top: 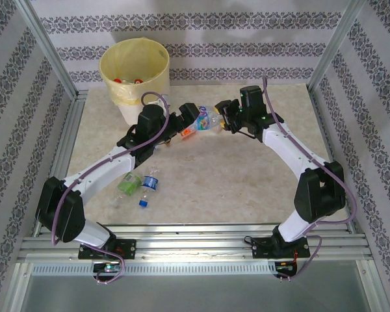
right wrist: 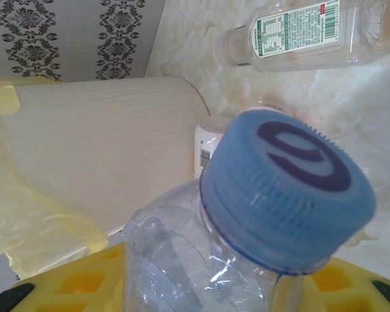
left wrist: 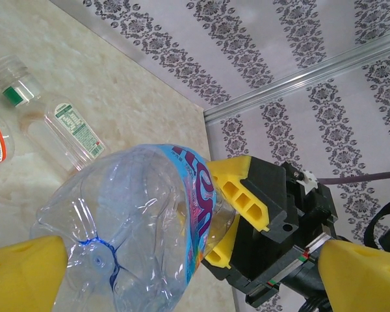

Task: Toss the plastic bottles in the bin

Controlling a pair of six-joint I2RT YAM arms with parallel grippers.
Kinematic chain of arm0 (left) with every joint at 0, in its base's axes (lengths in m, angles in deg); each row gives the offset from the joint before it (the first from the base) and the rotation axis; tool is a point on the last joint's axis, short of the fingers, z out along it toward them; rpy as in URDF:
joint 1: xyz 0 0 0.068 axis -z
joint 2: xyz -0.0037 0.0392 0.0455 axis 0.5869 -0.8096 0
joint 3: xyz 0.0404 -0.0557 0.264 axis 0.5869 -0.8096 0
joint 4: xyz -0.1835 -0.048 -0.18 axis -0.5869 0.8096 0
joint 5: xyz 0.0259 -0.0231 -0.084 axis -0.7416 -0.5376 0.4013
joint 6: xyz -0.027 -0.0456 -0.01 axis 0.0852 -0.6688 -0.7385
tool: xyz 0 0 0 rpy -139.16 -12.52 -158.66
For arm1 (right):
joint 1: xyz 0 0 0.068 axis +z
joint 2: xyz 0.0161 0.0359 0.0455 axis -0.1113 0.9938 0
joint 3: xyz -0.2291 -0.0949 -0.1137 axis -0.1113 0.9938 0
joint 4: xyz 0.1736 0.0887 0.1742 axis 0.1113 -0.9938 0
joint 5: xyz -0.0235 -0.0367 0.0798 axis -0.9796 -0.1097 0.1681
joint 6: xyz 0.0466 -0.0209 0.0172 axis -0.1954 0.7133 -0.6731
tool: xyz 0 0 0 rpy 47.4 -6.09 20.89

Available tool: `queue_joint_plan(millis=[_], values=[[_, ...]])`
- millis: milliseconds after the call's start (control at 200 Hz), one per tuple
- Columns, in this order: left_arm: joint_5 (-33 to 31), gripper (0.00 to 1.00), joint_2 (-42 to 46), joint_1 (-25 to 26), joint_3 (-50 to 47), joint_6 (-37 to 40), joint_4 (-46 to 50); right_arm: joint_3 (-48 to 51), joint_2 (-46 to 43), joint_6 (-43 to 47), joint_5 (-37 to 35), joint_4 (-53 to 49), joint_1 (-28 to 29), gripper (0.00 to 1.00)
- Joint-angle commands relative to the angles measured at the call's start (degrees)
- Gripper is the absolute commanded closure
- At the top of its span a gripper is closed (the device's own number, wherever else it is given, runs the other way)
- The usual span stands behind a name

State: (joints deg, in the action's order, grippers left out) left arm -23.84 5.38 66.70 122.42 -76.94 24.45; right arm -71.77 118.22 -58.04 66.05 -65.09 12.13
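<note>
The bin [top: 134, 71], a cream-white bucket lined with a yellow bag [right wrist: 26, 214], stands at 11 o'clock on the marble-patterned table [top: 247, 188], close to the far wall. Down inside it are two small red-topped things [top: 117, 81], too small to make out further. The right gripper [top: 221, 119] reaches in from 2 o'clock. Its yellow fingers [left wrist: 237, 192] are closed on the upper part of a crumpled bottle [top: 205, 119], clear with a blue and pink label. This bottle is held near 12 o'clock, just to the right of the bin, and its blue cap [right wrist: 286, 195] sticks out past the clamping fingers. The left gripper [top: 186, 118] comes in from 9 o'clock with its jaws spread wide, one on each side of that bottle's base. Whether either pad actually touches the plastic cannot be told. On the table by the two grippers, a clear green-labelled bottle [left wrist: 65, 127] lies on its side beside an orange-labelled bottle [top: 187, 132]. At 8 o'clock, well apart from the bin and partly under the left arm, lies a green bottle [top: 127, 184]. Just beside it, on its 3 o'clock side, is a small blue-labelled bottle [top: 148, 186].
</note>
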Motion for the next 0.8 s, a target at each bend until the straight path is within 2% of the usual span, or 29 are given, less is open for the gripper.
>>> queue_joint_plan(millis=[0,515,794], values=[[1.6,0.05,-1.2,0.7,-0.4,-1.5,-3.4,0.7,-2.3,-1.4,1.5,2.5,0.9,0.70],[3.1,0.48,-1.9,0.7,-0.1,-1.2,-4.7,3.1,-3.3,-4.4,4.0,7.2,1.7,0.70],[2.9,0.65,-0.5,0.4,1.0,1.0,-1.8,3.7,-3.4,-4.8,5.5,8.6,1.8,0.66]])
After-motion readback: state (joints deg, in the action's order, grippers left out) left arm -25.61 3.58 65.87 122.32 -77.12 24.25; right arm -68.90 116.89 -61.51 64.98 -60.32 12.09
